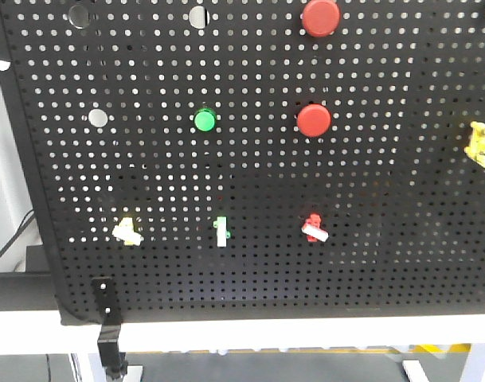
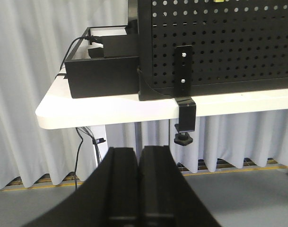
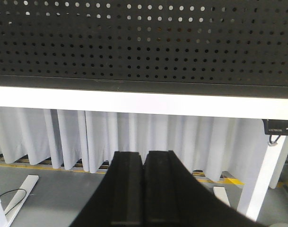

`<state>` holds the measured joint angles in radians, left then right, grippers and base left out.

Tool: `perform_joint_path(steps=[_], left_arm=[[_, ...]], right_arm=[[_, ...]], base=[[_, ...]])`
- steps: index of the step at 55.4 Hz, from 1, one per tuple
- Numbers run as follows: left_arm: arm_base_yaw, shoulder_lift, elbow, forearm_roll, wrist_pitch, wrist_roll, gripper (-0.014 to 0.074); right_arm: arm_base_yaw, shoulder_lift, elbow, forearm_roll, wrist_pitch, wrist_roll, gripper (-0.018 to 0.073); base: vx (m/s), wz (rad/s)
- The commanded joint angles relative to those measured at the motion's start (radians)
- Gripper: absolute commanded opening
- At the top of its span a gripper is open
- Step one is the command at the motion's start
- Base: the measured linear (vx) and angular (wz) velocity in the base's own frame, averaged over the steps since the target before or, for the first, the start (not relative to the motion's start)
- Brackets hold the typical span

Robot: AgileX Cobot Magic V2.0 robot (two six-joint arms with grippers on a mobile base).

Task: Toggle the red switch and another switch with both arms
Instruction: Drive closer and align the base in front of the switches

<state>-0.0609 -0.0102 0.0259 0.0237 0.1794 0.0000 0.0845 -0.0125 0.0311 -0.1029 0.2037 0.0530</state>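
The red switch (image 1: 313, 228), a tiny red-based toggle with a white lever, sits low on the black pegboard (image 1: 250, 175) right of centre. The pale yellow switch (image 1: 127, 231) sits at the same height to the left. Neither arm shows in the front view. My left gripper (image 2: 139, 150) is shut with nothing in it, below the table's edge, near the board's lower left corner. My right gripper (image 3: 145, 153) is also shut and holds nothing, below the table in front of the board's bottom edge. Of the two switches, only the pale yellow one's lower edge shows in a wrist view, at the top of the left one.
A green-based toggle (image 1: 221, 231) sits between the two switches. Two round red push-buttons (image 1: 314, 120) (image 1: 321, 17), a green button (image 1: 205, 120) and a yellow part (image 1: 481, 142) are higher on the board. A black clamp (image 2: 185, 113) holds the board to the white table (image 2: 110, 111). A black box (image 2: 103, 75) stands left.
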Motion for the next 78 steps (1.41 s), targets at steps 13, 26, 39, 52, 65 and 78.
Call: perform_joint_path(steps=[13,26,39,52,65,78], left_arm=[[0.002,-0.009,0.014,0.000,-0.079,-0.008,0.0003],[0.002,-0.009,0.014,0.000,-0.079,-0.008,0.0003],[0.002,-0.009,0.014,0.000,-0.079,-0.008,0.0003],[0.002,-0.009,0.014,0.000,-0.079,-0.008,0.0003],[0.002,-0.009,0.014,0.000,-0.084,-0.008,0.0003],[0.002,-0.009,0.012,-0.002,-0.150,-0.011,0.0003]], right_arm=[[-0.007,-0.007,0.005,-0.005,-0.083,-0.008,-0.0006],[-0.007,-0.007,0.005,-0.005,-0.083,-0.008,-0.0006],[-0.007,-0.007,0.005,-0.005,-0.081,-0.008,-0.0006],[-0.007,-0.007,0.005,-0.005,-0.081,-0.008,-0.0006],[-0.007,-0.007,0.005,-0.005,-0.084,-0.008,-0.0006],[-0.007,-0.007,0.005,-0.009,-0.122,-0.009,-0.0006]], base=[[0.08,0.01],[0.07,0.01],[0.04,0.01],[0.00,0.00],[0.00,0.00],[0.00,0.00]])
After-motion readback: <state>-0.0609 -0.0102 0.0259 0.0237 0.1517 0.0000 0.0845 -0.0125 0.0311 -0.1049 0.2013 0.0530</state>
